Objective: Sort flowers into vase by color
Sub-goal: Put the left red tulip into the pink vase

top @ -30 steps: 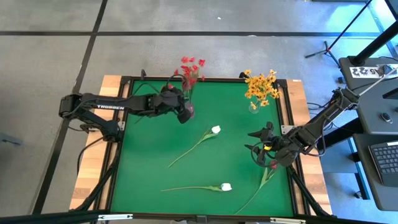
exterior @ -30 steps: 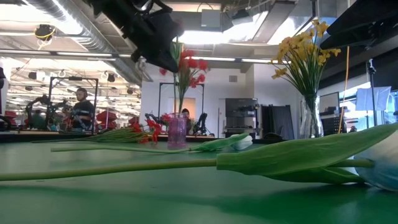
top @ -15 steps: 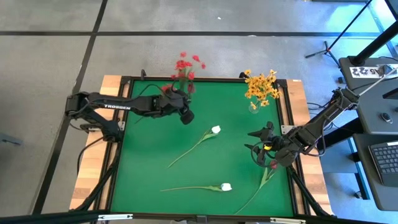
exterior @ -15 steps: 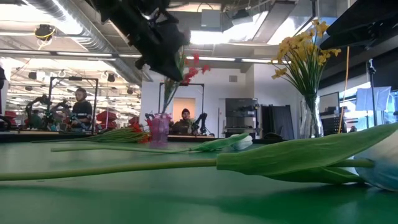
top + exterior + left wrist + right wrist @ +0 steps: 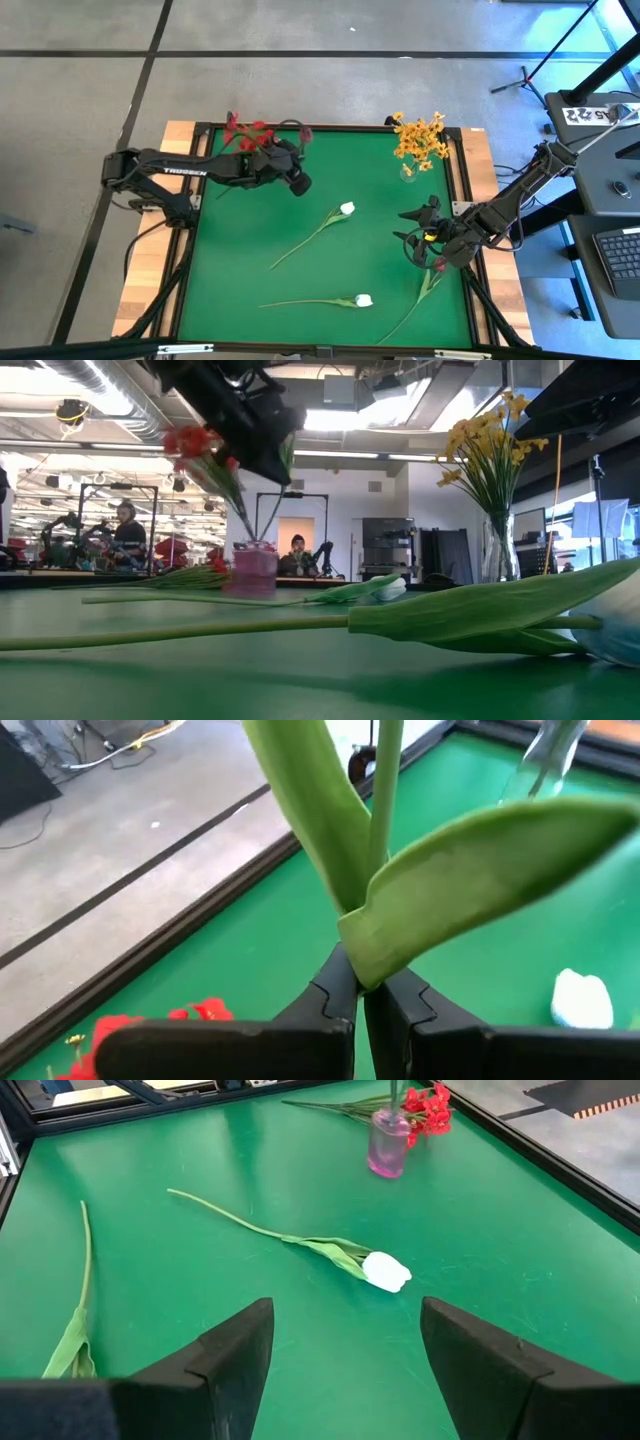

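Observation:
My left gripper [image 5: 298, 183] hangs over the table's far left part, shut on a green flower stem with long leaves [image 5: 372, 920]. Below it stands a small pink vase [image 5: 255, 568]. A red spray [image 5: 198, 444] leans out of the vase toward the table's left. More red sprays [image 5: 425, 1110] lie on the mat beside the vase. Two white buds [image 5: 347, 208] [image 5: 363, 300] lie on their long stems mid-table. My right gripper [image 5: 420, 238] waits open at the right side, above a maroon bud [image 5: 438, 265]. My left gripper pinches the green stem [image 5: 368, 935] between its two shut fingers, where two long leaves branch off. The fingers slant down from the table's left and lie across the stem. The stem stands about upright and runs down into the pink vase [image 5: 270, 515]; its top, a maroon bud, shows just beyond the gripper.
A clear vase with yellow-orange sprays [image 5: 420, 140] stands at the far right of the green mat. A leafy stem [image 5: 450, 615] lies close to the near edge. Black rails and wooden boards [image 5: 175, 200] frame the mat.
The red spray has swung over from standing above the vase's right side to leaning toward the table's left. The pink vase has slid a little toward the table's left edge. The right arm has kept still.

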Robot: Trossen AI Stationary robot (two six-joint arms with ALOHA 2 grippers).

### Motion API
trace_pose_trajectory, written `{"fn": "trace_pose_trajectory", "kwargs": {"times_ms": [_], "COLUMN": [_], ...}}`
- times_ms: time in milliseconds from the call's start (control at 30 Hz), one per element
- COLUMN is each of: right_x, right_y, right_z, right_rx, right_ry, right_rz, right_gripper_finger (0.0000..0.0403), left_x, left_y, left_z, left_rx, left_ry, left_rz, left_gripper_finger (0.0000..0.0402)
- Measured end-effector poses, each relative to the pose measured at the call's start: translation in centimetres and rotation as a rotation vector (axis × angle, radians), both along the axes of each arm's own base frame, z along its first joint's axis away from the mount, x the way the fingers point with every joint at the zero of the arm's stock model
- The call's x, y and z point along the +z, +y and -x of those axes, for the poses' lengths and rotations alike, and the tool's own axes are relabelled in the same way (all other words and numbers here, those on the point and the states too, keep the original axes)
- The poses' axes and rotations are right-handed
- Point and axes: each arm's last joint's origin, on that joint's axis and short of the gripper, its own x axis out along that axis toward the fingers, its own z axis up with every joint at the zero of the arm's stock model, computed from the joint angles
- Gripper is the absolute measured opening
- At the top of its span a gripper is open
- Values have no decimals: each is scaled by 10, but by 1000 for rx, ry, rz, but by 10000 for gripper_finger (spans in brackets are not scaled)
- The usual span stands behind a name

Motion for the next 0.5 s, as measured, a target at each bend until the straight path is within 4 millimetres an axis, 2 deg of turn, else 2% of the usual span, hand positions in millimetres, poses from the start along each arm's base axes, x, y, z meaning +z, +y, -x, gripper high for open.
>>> {"fn": "trace_pose_trajectory", "kwargs": {"times_ms": [133, 500], "right_x": [0, 0], "right_y": [0, 0], "right_z": [0, 0], "right_rx": [0, -1], "right_ry": [0, 0], "right_rz": [0, -1], "right_gripper_finger": [253, 253], "left_x": [10, 8], "left_y": [-2, -3], "left_z": [5, 3], "left_rx": [1, 8], "left_ry": [-38, -51], "left_rz": [-5, 10], "left_gripper_finger": [3, 3]}}
